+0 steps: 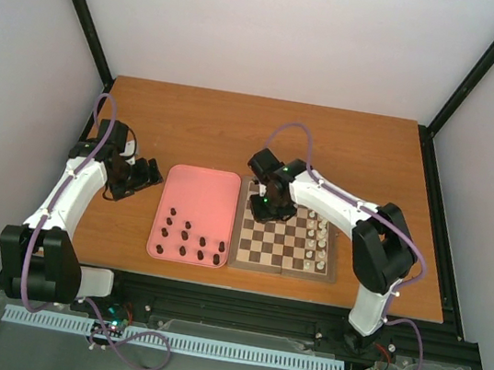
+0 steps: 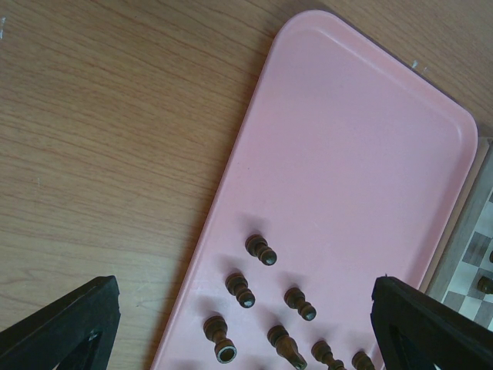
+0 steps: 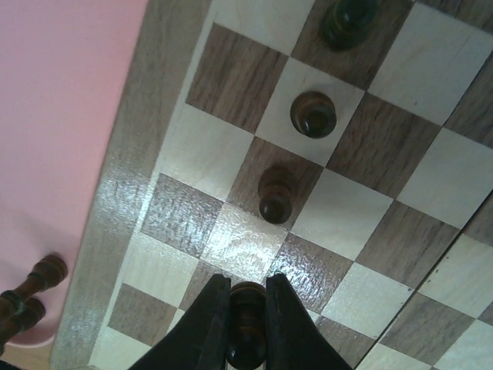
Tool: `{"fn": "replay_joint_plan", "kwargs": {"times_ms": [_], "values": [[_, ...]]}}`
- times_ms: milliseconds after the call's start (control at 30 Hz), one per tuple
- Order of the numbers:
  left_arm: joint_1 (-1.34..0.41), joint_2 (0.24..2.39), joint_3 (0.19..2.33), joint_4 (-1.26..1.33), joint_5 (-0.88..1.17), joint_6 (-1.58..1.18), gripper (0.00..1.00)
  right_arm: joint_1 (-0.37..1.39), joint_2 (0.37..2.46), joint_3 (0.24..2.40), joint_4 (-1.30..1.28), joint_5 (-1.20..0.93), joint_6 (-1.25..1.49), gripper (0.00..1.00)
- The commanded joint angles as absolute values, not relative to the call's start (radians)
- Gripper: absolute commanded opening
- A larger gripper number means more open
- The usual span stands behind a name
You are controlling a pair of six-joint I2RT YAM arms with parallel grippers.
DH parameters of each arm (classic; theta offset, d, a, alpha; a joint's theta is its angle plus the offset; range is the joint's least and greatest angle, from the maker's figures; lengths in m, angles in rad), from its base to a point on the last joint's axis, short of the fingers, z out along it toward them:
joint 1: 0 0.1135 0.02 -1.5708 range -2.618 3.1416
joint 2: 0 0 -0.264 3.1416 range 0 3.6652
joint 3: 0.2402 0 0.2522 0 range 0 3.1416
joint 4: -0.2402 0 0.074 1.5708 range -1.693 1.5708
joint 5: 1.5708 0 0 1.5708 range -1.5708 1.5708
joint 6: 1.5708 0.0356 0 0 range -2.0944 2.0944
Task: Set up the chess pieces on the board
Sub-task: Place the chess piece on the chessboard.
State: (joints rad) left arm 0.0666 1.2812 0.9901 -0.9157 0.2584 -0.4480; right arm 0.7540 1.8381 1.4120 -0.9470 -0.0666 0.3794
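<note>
- The right gripper (image 3: 246, 284) is pinched narrow on one dark piece (image 3: 246, 339). Its fingers clasp the upper part from both sides so the piece hangs upright, a hold that suits setting it down on its base. Whether the base touches the wood I cannot tell.
- It is over the board (image 1: 275, 245), on the side next to the pink tray (image 1: 198, 192). It stands in line with three dark chess pieces (image 3: 275, 194) on consecutive squares of the second row in from that border. By my reading, that row is being filled square by square and this piece goes on the next one.
- The tray lies just beside the board, on its left, and serves as the store. Most of the dark men are in its near half, standing upright on their bases, and its far half is bare pink.
- The left gripper (image 1: 144, 172) is spread wide and holds nothing. It is raised over the table (image 1: 237, 128), just left of the tray, with its camera on the tray's pieces. I judge it is parked out of the right arm's way.
- The cream-white pieces (image 1: 317, 242) line the board's opposite side, well apart from the dark row.
- With the white men set up and several dark ones placed, I judge the job to be past its middle.
</note>
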Motion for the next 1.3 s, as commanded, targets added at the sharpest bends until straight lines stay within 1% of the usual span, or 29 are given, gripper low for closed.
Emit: {"fn": "replay_joint_plan", "kwargs": {"times_ms": [0, 300, 533, 800, 900, 1000, 1167, 1267], "values": [[0.071, 1.288, 0.996, -0.908, 0.264, -0.448, 1.0, 0.753, 1.822, 1.37, -0.9, -0.076, 0.397, 0.03], [0.071, 1.295, 1.0, -0.908, 0.264, -0.445, 1.0, 0.763, 1.845, 1.347, -0.845, -0.079, 0.399, 0.03], [0.071, 1.292, 1.0, -0.91, 0.264, -0.444, 1.0, 0.773, 1.883, 1.37, -0.837, -0.072, 0.388, 0.03], [0.071, 1.286, 0.996, -0.909, 0.262, -0.445, 1.0, 0.775, 1.881, 1.345, -0.829, -0.075, 0.389, 0.04], [0.071, 1.288, 0.996, -0.908, 0.265, -0.446, 1.0, 0.775, 1.886, 1.345, -0.83, -0.074, 0.389, 0.08], [0.071, 1.288, 0.997, -0.91, 0.264, -0.443, 1.0, 0.776, 1.889, 1.345, -0.836, -0.077, 0.389, 0.09], [0.071, 1.288, 0.996, -0.908, 0.264, -0.446, 1.0, 0.779, 1.89, 1.344, -0.853, -0.076, 0.385, 0.2], [0.071, 1.289, 0.997, -0.909, 0.265, -0.445, 1.0, 0.78, 1.884, 1.344, -0.862, -0.072, 0.385, 0.21]]}}
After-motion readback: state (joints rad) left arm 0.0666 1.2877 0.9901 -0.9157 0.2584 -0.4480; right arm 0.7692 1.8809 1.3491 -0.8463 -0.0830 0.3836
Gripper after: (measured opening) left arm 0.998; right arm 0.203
